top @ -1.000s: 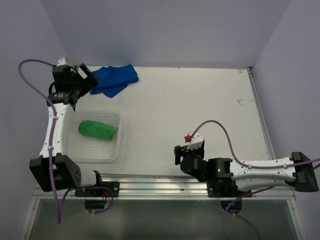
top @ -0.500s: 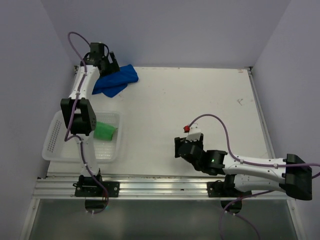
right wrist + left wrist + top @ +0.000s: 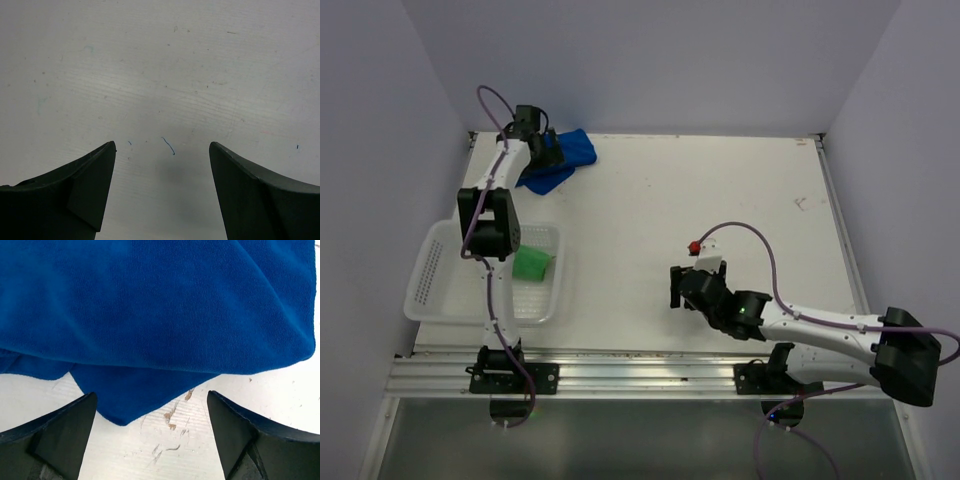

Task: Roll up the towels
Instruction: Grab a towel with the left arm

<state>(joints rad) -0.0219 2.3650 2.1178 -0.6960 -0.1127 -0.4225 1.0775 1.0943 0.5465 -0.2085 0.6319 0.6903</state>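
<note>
While the blue towel [image 3: 572, 150] lies crumpled far-left on the table [image 3: 720, 200] (soft, light, floppy), the left gripper [image 3: 151, 402] hovers wide open, empty, over its near edge, likely the best hold; right gripper [image 3: 162, 147] open, empty; green towel [image 3: 533, 262] in the basket [image 3: 425, 265].

A fixed camera is looking down on the whole worktop [image 3: 720, 200] from above its near edge. The left wrist camera is peering closely at the blue towel [image 3: 160, 305], shared with the overhead view; the right is facing the worktop up close.
</note>
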